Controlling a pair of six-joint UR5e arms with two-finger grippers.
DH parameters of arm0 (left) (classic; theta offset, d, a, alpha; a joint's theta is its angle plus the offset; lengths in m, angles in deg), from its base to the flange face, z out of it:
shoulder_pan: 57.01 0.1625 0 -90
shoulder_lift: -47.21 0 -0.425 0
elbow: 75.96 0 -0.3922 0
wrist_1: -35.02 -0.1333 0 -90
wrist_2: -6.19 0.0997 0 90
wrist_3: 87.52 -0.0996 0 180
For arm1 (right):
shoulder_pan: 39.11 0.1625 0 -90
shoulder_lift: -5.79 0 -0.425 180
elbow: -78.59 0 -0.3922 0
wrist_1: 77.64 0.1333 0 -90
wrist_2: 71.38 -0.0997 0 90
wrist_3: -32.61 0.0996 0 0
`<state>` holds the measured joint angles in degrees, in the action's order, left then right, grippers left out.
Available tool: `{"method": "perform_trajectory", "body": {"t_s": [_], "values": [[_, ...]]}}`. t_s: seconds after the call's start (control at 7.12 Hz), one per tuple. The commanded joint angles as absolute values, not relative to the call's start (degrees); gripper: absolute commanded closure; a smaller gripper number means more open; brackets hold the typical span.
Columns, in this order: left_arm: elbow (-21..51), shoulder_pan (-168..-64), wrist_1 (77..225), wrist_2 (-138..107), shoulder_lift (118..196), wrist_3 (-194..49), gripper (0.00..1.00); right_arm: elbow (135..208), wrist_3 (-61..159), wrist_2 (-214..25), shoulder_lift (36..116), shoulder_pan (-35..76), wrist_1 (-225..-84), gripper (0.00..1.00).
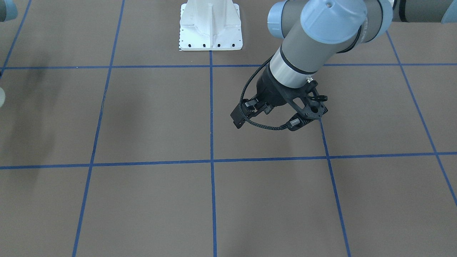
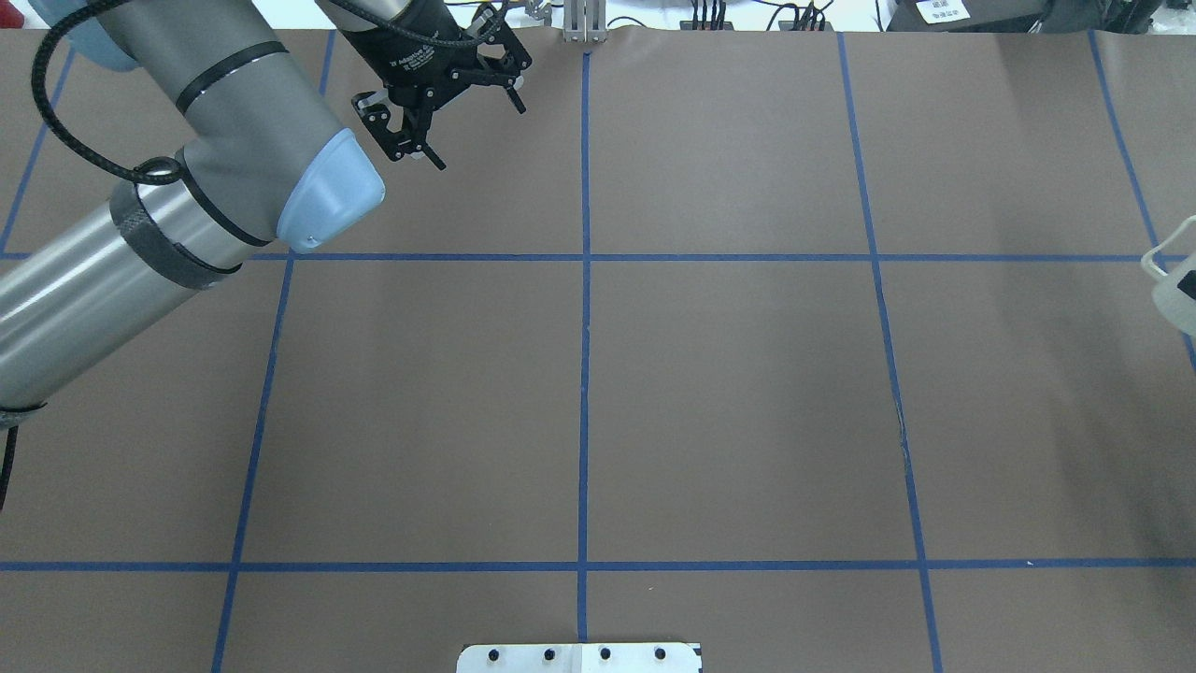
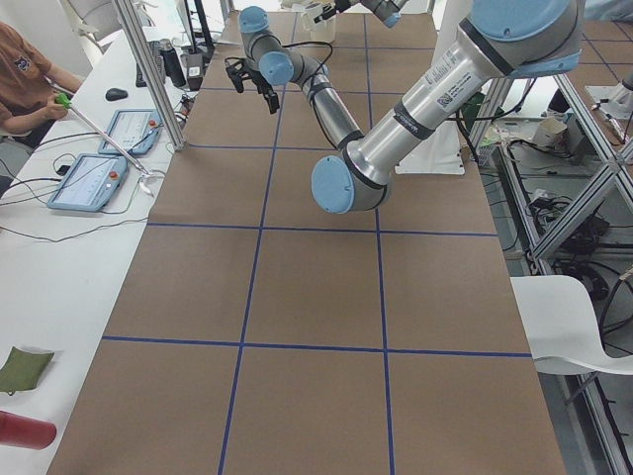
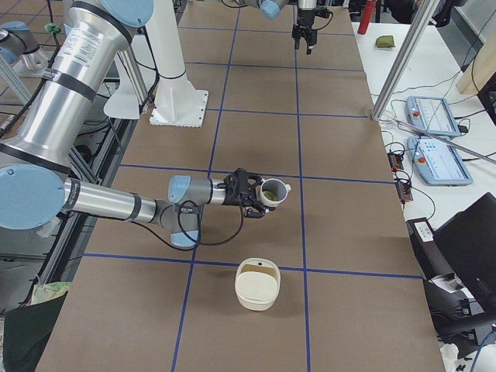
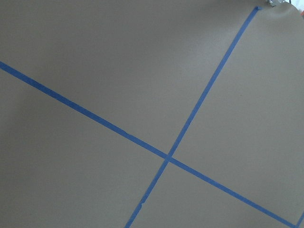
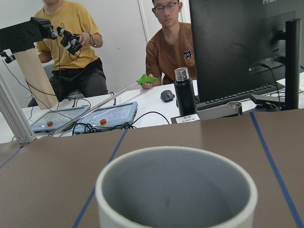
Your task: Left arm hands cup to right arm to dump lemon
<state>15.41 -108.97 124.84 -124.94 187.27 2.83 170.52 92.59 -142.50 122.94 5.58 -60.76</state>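
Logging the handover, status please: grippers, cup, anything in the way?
Left gripper open, empty, far from cup. Cup aloft at right gripper, grip unconfirmed; lemon inside. Cream container on table nearby; nothing blocking.

Brown paper covers the table (image 2: 729,402), squared off with blue tape (image 2: 584,374). A cream tub (image 4: 257,285), perhaps with a handle, stands on it. The white side bench (image 6: 142,107) carries a black bottle (image 6: 184,90), a mouse (image 6: 167,96), two tablets (image 6: 108,114) and a monitor (image 6: 237,42). Two people (image 6: 71,42) sit behind, one gripping a green-handled stick (image 6: 147,79).
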Motion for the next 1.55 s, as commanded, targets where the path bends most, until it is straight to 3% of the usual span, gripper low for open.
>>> {"method": "perform_trajectory", "body": {"t_s": [0.0,0.42,0.7,1.4], "values": [[16.41,-108.95,124.76,-124.94,187.31,2.83,0.0,159.94,93.6,-152.89,123.57,14.54,-48.25,0.93],[16.42,-108.87,124.84,-124.77,187.66,2.83,0.0,158.31,111.04,-160.39,123.3,19.06,-45.05,0.92],[16.5,-108.87,124.84,-124.77,187.93,2.83,0.0,149.56,118.45,-165.74,119.55,23.7,-38.13,0.92],[16.5,-108.95,124.84,-124.33,188.8,2.74,0.0,148.28,153.41,-176.39,111.62,35.84,-37.92,0.91]]}}
